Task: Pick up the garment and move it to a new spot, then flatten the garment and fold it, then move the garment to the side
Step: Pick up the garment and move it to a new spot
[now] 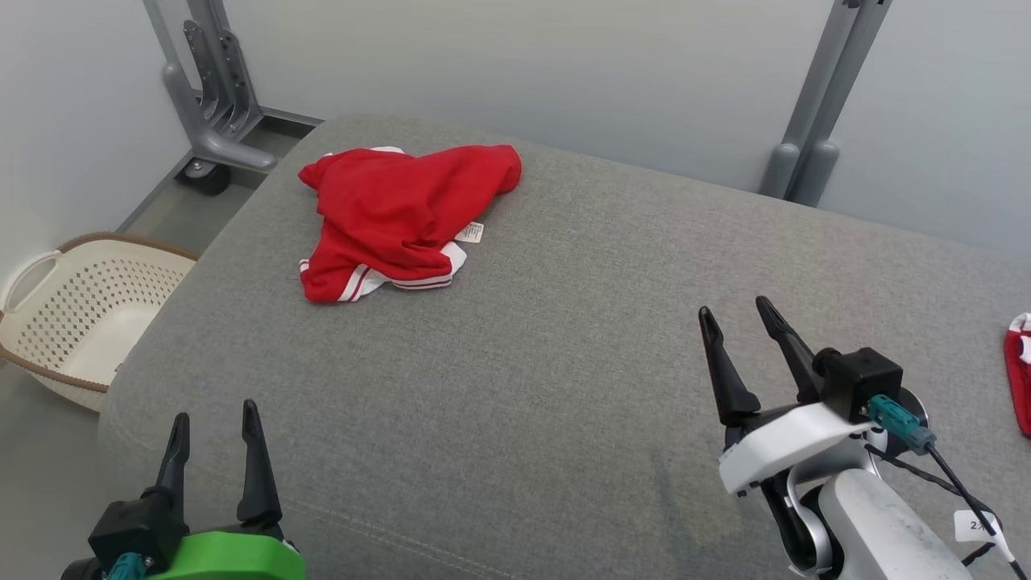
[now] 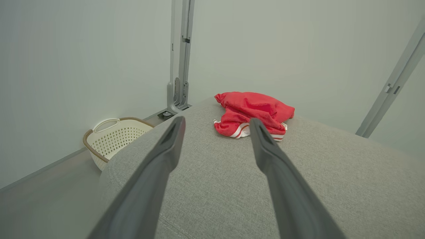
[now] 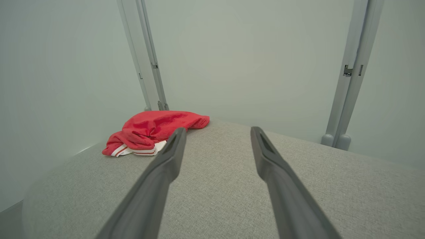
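Head view first: the red garment [image 1: 395, 209] with white striped trim lies crumpled near the far-left corner of the grey cushioned surface [image 1: 564, 362], a small white label poking out on its right side. The left pincer [image 1: 215, 412] hovers over the near-left corner, its two dark fingers spread apart and gripping nothing. The right pincer [image 1: 734, 308] sits toward the near-right part of the surface, jaws equally wide and empty, well apart from the garment. At the right edge lies a second red cloth [image 1: 1019, 370], cut off by the frame. On the floor off the left edge stands a cream perforated basket [image 1: 97, 298].

Over to the left wrist view: the left pincer [image 2: 216, 120] looks along the surface with fingers wide, and the garment [image 2: 252, 108] is bunched up ahead by the far edge, well clear of the tips. The basket [image 2: 113, 136] stands on the floor to the left.

Right wrist view now: the right pincer [image 3: 217, 129] is fully spread with nothing between its fingers, and the garment [image 3: 149, 127] lies ahead and left, near the far-left corner.
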### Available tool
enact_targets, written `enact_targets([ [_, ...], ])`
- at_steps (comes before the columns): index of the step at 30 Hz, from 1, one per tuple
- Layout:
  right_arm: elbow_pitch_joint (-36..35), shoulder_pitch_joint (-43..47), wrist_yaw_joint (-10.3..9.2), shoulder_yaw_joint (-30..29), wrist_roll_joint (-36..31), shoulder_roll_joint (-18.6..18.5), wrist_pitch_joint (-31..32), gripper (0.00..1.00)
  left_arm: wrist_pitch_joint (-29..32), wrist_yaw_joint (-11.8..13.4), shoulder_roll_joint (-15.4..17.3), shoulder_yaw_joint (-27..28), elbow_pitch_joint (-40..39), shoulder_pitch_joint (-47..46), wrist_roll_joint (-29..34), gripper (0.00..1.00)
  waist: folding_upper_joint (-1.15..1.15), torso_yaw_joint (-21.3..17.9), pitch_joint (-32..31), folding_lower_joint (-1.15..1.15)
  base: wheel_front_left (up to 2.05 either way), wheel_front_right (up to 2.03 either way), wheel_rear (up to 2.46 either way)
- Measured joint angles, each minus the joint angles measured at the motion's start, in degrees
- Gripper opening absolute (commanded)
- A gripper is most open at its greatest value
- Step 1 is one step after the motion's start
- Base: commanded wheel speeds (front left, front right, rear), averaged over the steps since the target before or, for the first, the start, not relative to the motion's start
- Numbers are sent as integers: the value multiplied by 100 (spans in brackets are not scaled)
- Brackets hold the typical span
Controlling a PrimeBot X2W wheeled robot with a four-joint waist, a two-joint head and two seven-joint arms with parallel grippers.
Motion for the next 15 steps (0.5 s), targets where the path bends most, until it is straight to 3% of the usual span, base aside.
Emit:
enact_targets([
  [7, -52, -2, -2, -13, -83, -20, 0, 100, 88, 0, 65, 22, -12, -199, 237, 100, 0, -152, 81, 0, 0, 0, 0],
  [15, -172, -82, -18, -65, -227, -179, 9, 100, 746, -3, 383, 97, 3, -1441, 204, 100, 0, -374, 314, 0, 0, 0, 0],
])
